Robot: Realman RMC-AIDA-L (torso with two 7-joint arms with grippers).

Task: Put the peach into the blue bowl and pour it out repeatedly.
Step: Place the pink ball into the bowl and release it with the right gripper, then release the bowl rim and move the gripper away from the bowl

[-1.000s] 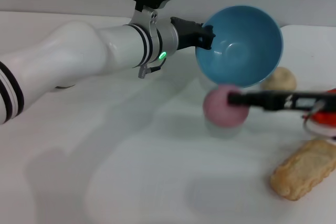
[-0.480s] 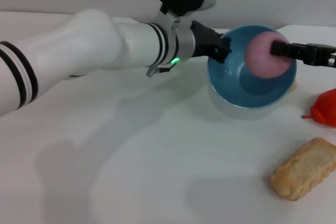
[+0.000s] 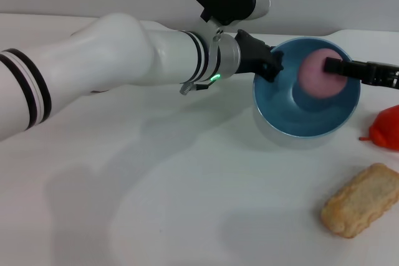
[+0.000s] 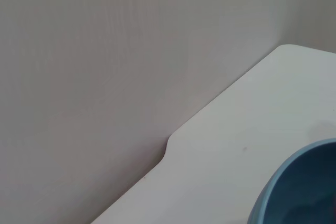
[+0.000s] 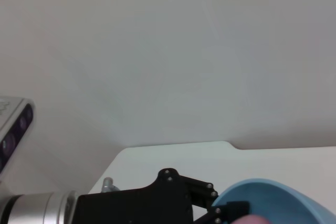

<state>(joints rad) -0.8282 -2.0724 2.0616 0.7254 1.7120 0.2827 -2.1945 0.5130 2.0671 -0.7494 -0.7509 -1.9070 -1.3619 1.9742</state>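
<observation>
Left gripper [image 3: 272, 66]: clamped on the blue bowl [image 3: 280, 116] rim, steadying it. Right gripper [image 3: 330, 66]: closed on the peach [image 3: 315, 76], held over the bowl for release.

White black-banded arm [image 3: 112, 54]; seemingly black claw [image 3: 267, 65]

Glossy blue bowl [image 3: 283, 116]; matte smooth peach [image 3: 318, 74]; rough biscuit [image 3: 360, 200].

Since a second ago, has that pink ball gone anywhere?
Yes. The peach has gone from mid-air, just in front of the bowl, up and away into the blue bowl, carried by the right gripper.
</observation>
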